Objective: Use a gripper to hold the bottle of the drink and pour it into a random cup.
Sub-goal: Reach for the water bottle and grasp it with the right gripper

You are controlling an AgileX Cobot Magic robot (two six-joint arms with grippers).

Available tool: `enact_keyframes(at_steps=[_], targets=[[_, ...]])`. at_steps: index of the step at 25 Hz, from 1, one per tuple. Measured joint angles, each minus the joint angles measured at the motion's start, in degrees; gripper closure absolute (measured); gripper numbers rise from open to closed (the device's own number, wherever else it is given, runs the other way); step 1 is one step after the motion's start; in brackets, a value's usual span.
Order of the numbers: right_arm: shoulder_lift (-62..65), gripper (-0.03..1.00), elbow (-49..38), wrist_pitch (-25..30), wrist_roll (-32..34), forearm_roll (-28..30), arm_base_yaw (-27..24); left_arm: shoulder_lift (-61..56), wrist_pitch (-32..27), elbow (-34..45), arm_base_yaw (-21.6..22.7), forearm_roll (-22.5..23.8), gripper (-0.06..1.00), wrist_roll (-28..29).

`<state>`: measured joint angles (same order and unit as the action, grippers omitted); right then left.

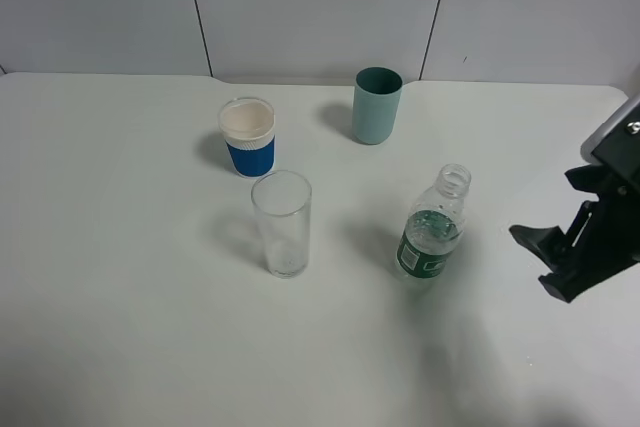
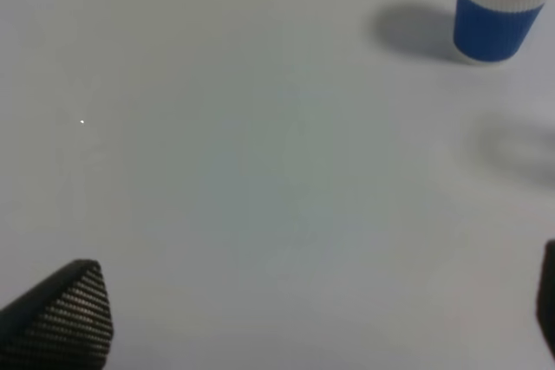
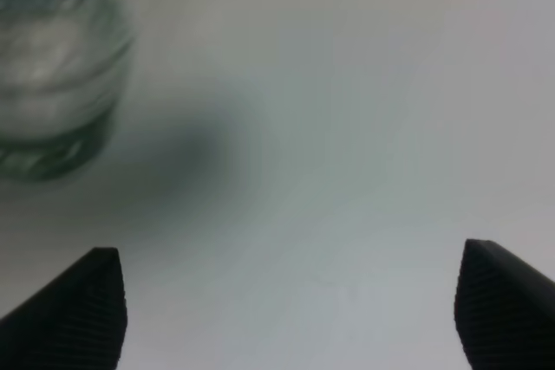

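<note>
**Item:** small clear plastic bottle (image 1: 434, 227) with a dark green label round its middle and no cap. It stands upright on the white tabletop (image 1: 120, 347), right of centre in the high view. How full it is cannot be told.

**Handling (judged):** probably light, thin-walled and smooth, so it would give under a hard squeeze. With the mouth open, a crushing grip or an early tilt could spill it. The best hold looks to be side-on at the labelled band, one finger on each side, well below the neck.

**Neighbours:**
- tall clear straight-sided drinking glass (image 1: 282, 224), upright, near the bottle on its left and apart from it
- white paper cup with blue sleeve (image 1: 248, 137), just behind the glass
- opaque teal cup (image 1: 377, 105), farther back

**Right gripper** (image 1: 545, 265): black, low over the tabletop to the right of the bottle and well apart from it. Its fingers are spread and hold nothing.

**Left gripper** (image 2: 312, 309): shown only by its wrist view, over bare tabletop. Its fingers are spread wide and empty.
</note>
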<state>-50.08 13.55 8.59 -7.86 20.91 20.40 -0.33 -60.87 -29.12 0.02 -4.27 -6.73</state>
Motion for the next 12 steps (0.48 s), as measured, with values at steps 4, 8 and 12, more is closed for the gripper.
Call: enact_keyframes(at_steps=[4,8,12], targets=[[0.0,0.27,-0.45,-3.6,20.56,14.0,0.0,0.0,0.0,0.0,0.0,0.0,-0.05,0.0],[0.0,0.31,-2.51,-7.06,26.01,16.64,0.0,0.0,0.0,0.0,0.0,0.0,-0.05,0.0],[0.0,0.32,-3.05,-8.22,26.73,17.94,1.62,0.0,0.0,0.0,0.0,0.0,-0.05,0.0]])
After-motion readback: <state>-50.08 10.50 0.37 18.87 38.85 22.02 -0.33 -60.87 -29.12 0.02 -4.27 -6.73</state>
